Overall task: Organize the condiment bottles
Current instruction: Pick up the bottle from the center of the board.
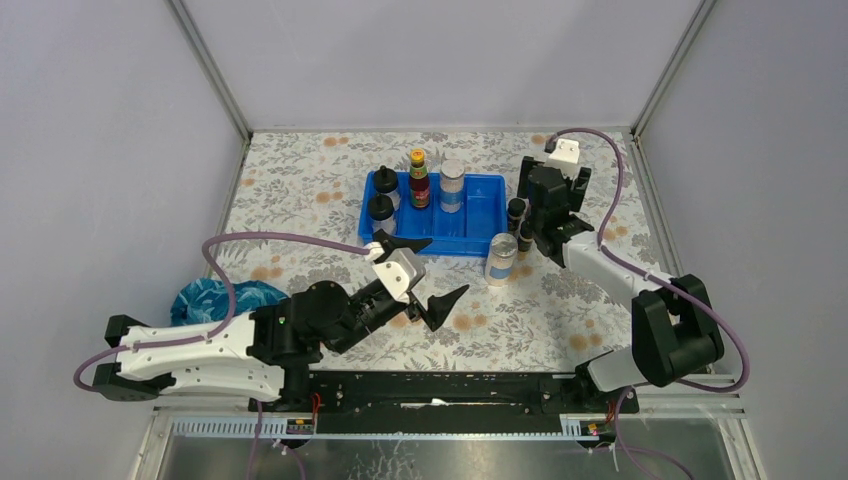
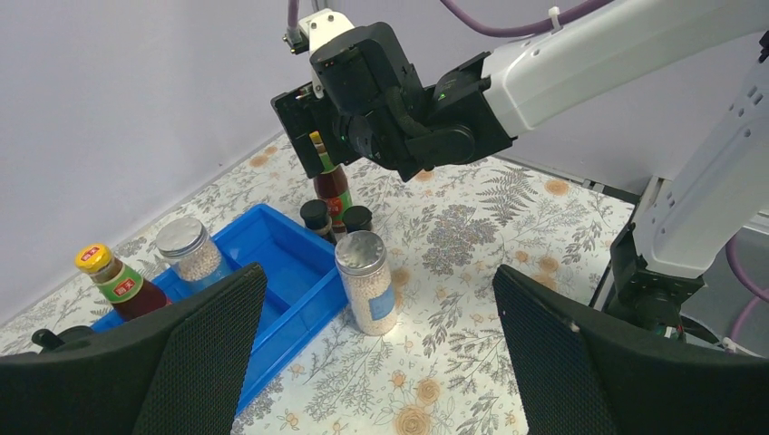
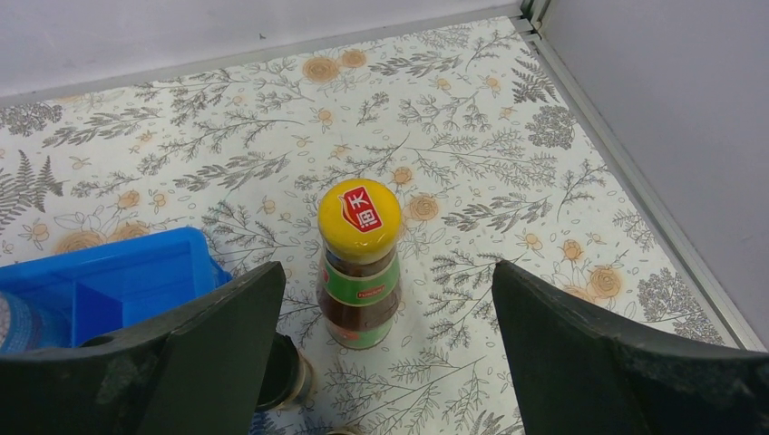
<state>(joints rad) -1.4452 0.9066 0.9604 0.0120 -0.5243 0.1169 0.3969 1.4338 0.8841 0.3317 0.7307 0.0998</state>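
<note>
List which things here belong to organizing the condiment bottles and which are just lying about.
Job items: yellow-capped bottles, silver-lidded jars, black-domed bottles, tiny black-capped bottles, blue tray.
Not job items: crumpled blue cloth.

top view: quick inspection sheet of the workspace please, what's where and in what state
surface: floral tablecloth, flat
job's things: tray holds two black-domed bottles, a yellow-capped bottle and a silver-lidded jar; outside it stand a second jar, two tiny dark bottles and a loose yellow-capped bottle
clutter: blue cloth by the left arm
grippers: left gripper open, empty; right gripper open, astride the loose yellow-capped bottle, not gripping
cables: purple cables loop over both arms
surroundings: grey walls, metal frame
</note>
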